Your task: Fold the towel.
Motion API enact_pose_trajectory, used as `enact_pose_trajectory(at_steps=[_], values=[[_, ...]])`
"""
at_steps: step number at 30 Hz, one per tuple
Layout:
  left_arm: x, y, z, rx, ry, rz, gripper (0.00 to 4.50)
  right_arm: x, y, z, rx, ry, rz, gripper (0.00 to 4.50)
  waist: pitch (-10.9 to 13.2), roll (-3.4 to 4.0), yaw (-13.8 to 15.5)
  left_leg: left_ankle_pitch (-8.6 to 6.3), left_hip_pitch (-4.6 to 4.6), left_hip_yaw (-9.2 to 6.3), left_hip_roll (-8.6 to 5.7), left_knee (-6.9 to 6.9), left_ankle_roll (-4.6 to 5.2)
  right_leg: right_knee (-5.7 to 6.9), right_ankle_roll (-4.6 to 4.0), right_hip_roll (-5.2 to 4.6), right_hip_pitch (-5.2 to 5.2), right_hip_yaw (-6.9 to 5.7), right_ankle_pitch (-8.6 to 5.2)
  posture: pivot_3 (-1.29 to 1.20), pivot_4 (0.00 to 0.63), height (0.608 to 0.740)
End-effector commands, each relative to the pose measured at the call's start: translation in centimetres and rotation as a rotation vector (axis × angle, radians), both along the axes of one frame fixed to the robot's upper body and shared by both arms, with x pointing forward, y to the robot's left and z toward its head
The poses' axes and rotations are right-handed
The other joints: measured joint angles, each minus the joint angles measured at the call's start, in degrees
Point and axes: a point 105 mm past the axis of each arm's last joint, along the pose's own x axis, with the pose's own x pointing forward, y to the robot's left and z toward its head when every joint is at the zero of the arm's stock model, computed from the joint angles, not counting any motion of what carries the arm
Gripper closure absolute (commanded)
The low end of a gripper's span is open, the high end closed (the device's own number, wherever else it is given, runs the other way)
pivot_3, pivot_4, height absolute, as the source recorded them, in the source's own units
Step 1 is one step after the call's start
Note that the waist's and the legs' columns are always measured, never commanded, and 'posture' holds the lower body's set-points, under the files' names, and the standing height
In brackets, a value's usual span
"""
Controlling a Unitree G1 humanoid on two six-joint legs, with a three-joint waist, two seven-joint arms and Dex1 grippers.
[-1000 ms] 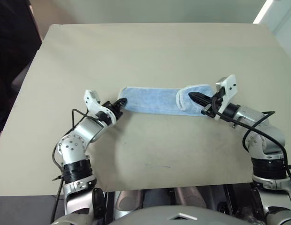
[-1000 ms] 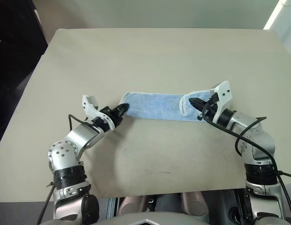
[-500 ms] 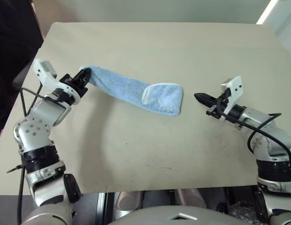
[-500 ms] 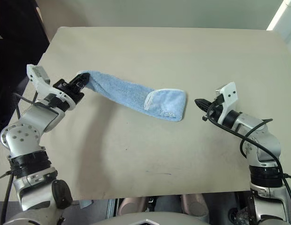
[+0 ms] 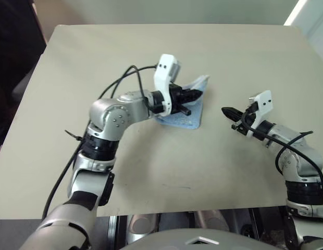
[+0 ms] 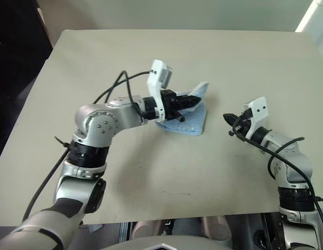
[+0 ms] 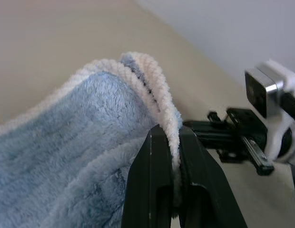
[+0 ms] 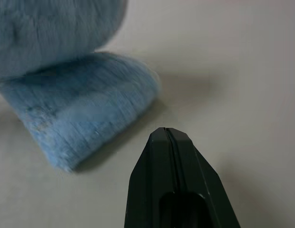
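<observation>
The light blue towel [image 5: 193, 119] lies bunched in a short fold at the middle of the tan table [image 5: 151, 52]. One whitish-bordered end of it is lifted above the folded part. My left gripper [image 5: 198, 94] is shut on that raised edge, and the left wrist view shows the border pinched between its fingertips [image 7: 166, 135]. To the right of the towel my right gripper [image 5: 226, 111] hovers shut and empty, a short way off the cloth. The right wrist view has its tip [image 8: 167, 132] pointing at the towel's rounded fold [image 8: 85, 114].
Bare tabletop surrounds the towel on every side. The left arm's black cable [image 5: 120, 83] arches over the table behind the arm. Past the table's left edge lies a dark area [image 5: 10, 62].
My left arm has swung from the table's left side across to the middle, carrying the towel's end over the folded part. The right gripper has come off the towel and drawn slightly right.
</observation>
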Motion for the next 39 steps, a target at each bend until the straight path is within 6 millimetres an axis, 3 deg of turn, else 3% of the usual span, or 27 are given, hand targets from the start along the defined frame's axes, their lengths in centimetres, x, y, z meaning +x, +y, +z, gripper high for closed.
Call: enact_pose_trajectory(at_steps=[1, 2, 5, 14, 16, 35, 37, 39], values=[[0.4, -1.0, -1.0, 0.117, -0.042, -0.006, 4.43, -0.4, -0.2, 1.8, -0.001, -0.077, -0.019, 4.50, 0.00, 0.01, 0.05, 0.01, 0.01, -0.01, 0.01, 0.00, 0.02, 0.00, 0.03, 0.00, 0.00, 0.00, -0.02, 0.00, 0.150, 0.740], [0.7, -1.0, -1.4, 0.130, -0.032, 0.006, 4.43, -0.5, -0.3, 1.7, 0.000, -0.077, -0.022, 4.50, 0.00, 0.01, 0.06, 0.01, 0.01, -0.01, 0.02, 0.01, 0.03, 0.01, 0.03, 0.00, 0.00, 0.00, -0.02, 0.00, 0.150, 0.740], [1.0, -1.1, -1.8, 0.129, -0.020, 0.013, 3.74, -0.7, -0.3, 1.7, 0.002, -0.076, -0.027, 4.50, 0.00, 0.00, 0.07, -0.03, -0.01, 0.00, 0.01, 0.07, 0.10, -0.01, 0.09, 0.00, 0.03, 0.02, -0.03, 0.00, 0.150, 0.740], [0.9, -0.8, -0.8, 0.021, 0.024, 0.019, 0.53, -0.4, 0.0, 1.9, 0.002, -0.081, -0.024, 4.50, 0.00, 0.00, 0.31, -0.07, -0.02, 0.01, 0.00, 0.12, 0.20, 0.00, 0.17, 0.00, 0.06, 0.04, -0.04, 0.00, 0.150, 0.740], [0.9, -0.8, -0.8, 0.020, 0.025, 0.020, 0.01, -0.4, 0.0, 1.9, 0.002, -0.081, -0.024, 4.50, 0.00, 0.01, 0.34, -0.06, -0.02, 0.01, 0.00, 0.12, 0.20, 0.00, 0.17, 0.00, 0.06, 0.04, -0.04, 0.00, 0.150, 0.740], [0.9, -0.8, -0.8, 0.020, 0.028, 0.020, 0.01, -0.4, 0.0, 1.9, 0.002, -0.081, -0.024, 4.50, 0.00, 0.00, 0.53, -0.05, -0.02, 0.01, 0.00, 0.19, 0.23, 0.02, 0.21, 0.00, 0.09, 0.04, -0.02, 0.00, 0.150, 0.740], [3.1, 6.8, 0.1, -0.050, -0.115, 0.245, 0.36, 0.8, 4.2, 4.7, 0.040, -0.167, 0.096, 4.50, -0.02, 0.04, -0.42, -0.05, -0.01, 0.01, 0.00, 0.18, 0.24, 0.02, 0.21, 0.00, 0.10, 0.04, -0.01, 0.00, 0.150, 0.740], [3.4, 10.4, 0.6, -0.057, -0.196, 0.339, 0.91, 1.2, 6.3, 6.0, 0.052, -0.205, 0.154, 4.50, 0.02, -0.04, -2.29, -0.23, 0.16, 0.26, 0.02, 0.04, 0.21, 0.14, 0.31, 0.12, -0.32, 0.41, 0.13, 0.00, 0.150, 0.740]])
